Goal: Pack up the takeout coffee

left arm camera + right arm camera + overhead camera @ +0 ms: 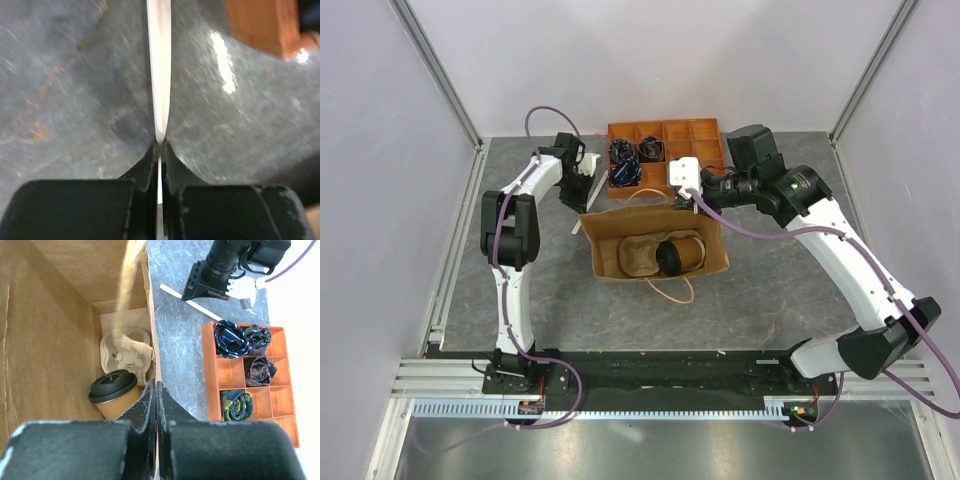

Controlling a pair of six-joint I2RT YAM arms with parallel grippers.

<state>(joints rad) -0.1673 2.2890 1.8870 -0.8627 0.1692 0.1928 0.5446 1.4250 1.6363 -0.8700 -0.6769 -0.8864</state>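
The takeout coffee (682, 254), a brown paper cup with a black lid, lies on its side inside the open brown paper bag (715, 262) at mid-table, next to the tan cup carrier (632, 256). In the right wrist view the cup (116, 401) rests by the carrier (127, 347) at the bag's bottom. My right gripper (688, 203) (156, 386) is shut on the bag's rim. My left gripper (582, 198) (160, 145) is shut on a thin white strip (160, 75), held just above the table to the left of the bag.
An orange compartment tray (705, 140) (232, 372) with rolled ties stands behind the bag. The bag's twisted paper handles show, one on the near side (672, 292) and one across the right wrist view (125, 290). The left arm (220, 265) is to the left of the bag.
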